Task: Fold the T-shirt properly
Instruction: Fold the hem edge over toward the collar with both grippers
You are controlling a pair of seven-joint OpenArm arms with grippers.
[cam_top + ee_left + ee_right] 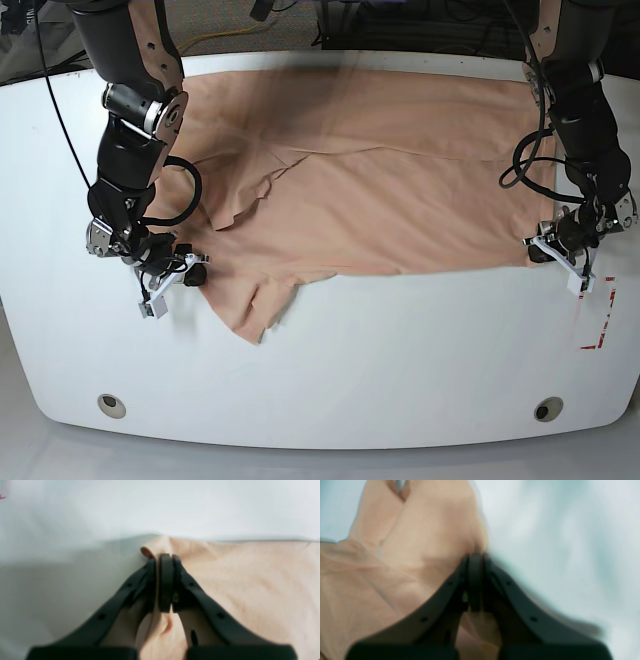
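On a white table [330, 350] with rounded corners, seen from above in the base view, a peach-pink T-shirt [400, 200] lies spread across the far half, wrinkled, with a fold ridge running across its middle and one flap of cloth reaching toward the near edge at the left of the view. Two black robot arms come down from the far side, one at each end of the shirt. The right gripper [190, 270], at the left of the base view, is clenched on the shirt's edge near that flap; its wrist view, which is blurred, shows the dark fingers [475, 580] pressed together with peach cloth bunched between and behind them and lifted into folds above the tips. The left gripper [548, 248], at the right of the base view, sits at the shirt's near right corner; its wrist view shows the black fingers [165, 580] closed tight on a small pinched fold of the fabric edge, with the rest of the cloth lying flat on the table to one side. Short red tape marks [600, 325] sit on the table just beside that gripper, near the right edge.
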